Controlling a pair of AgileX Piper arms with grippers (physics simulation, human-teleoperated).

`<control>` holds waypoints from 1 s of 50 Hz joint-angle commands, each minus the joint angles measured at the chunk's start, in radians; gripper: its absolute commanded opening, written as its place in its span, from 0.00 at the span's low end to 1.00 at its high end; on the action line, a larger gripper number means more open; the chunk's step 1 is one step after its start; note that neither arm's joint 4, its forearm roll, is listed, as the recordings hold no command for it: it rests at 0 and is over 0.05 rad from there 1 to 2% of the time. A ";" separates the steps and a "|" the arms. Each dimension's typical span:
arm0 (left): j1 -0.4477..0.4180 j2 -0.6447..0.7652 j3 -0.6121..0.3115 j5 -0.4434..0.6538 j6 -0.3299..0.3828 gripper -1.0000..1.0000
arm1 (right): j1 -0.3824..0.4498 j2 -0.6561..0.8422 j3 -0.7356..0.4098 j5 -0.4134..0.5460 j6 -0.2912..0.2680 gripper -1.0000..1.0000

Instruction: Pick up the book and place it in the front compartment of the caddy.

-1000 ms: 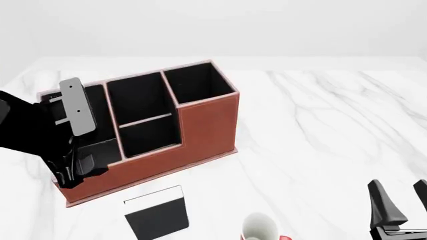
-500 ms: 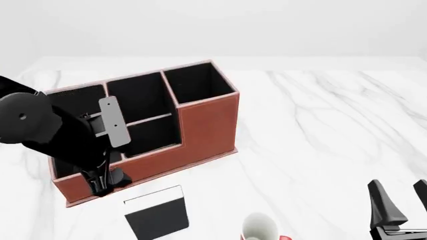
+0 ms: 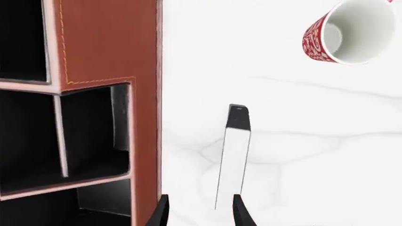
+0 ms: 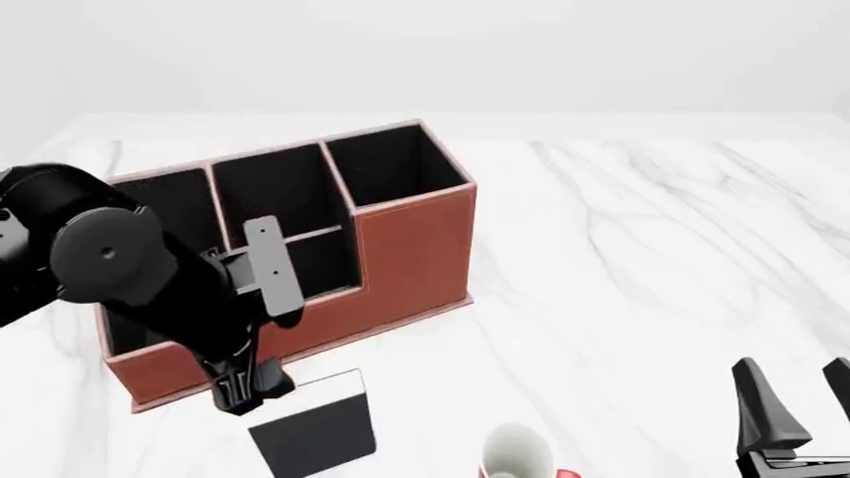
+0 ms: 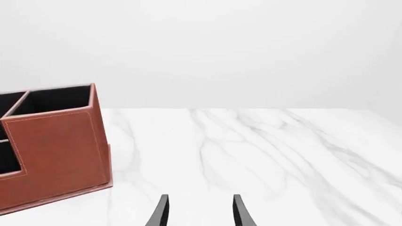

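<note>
The book [image 4: 317, 430] stands upright on the table just in front of the caddy [image 4: 398, 254], its white strip facing the caddy. My left gripper [image 4: 249, 390] hangs open, low over the caddy's front base, just left of the book's white-strip corner. In the left wrist view the book [image 3: 234, 157] appears as a narrow strip beyond the open fingertips [image 3: 242, 213], beside the caddy wall [image 3: 107, 44]. The front compartment [image 4: 275, 191] is the lower-walled middle cell, with nothing in it. My right gripper [image 4: 801, 413] rests open at the near right, holding nothing.
A white-and-red mug [image 4: 519, 456] stands at the near edge, right of the book, and shows in the left wrist view [image 3: 351, 30]. The left arm's bulky body [image 4: 106, 264] covers the caddy's left end cell. White marble table [image 4: 638, 249] stretches to the right.
The left arm swung from above the caddy's left end cell, rightward and toward me, and its gripper has come down in front of the caddy beside the book. The right arm stayed still.
</note>
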 commanded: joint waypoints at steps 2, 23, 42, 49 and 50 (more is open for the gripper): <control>-0.036 -0.001 0.018 0.007 -0.014 1.00 | 0.000 0.000 0.001 0.000 0.000 1.00; -0.097 0.013 0.049 0.002 -0.067 1.00 | 0.000 -0.001 0.001 0.000 0.001 1.00; -0.166 0.081 0.069 -0.056 -0.136 1.00 | 0.000 -0.001 0.001 0.000 0.000 1.00; -0.129 0.085 0.116 -0.096 -0.098 1.00 | 0.000 -0.001 0.001 0.000 0.000 1.00; -0.129 0.085 0.116 -0.096 -0.098 1.00 | 0.000 -0.001 0.001 0.000 0.000 1.00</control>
